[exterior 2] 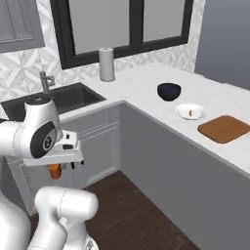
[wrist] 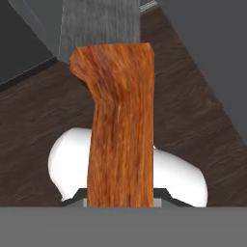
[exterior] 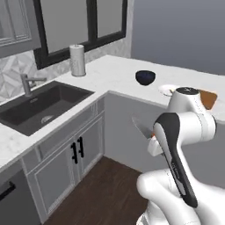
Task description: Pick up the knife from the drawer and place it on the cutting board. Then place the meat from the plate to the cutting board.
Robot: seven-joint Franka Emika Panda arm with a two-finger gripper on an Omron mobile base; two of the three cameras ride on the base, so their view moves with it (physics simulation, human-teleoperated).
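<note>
The hand is clamped on the knife. In the hand view the orange-brown handle runs up from between the fingers, and the grey blade sticks out past it, away from the hand. So the knife's long side lies across the way the hand points. In the left base view the grey blade pokes out beside the arm, low in front of the cabinets and over the dark wood floor.

The cutting board lies up on the white tabletop, well apart from the hand. It is higher than the hand and far off to the right in the right base view. The plate sits just beside the board, with the tiny meat on it. A black bowl is near the plate, farther back.

I think the knife must next go up and across to the board.
</note>
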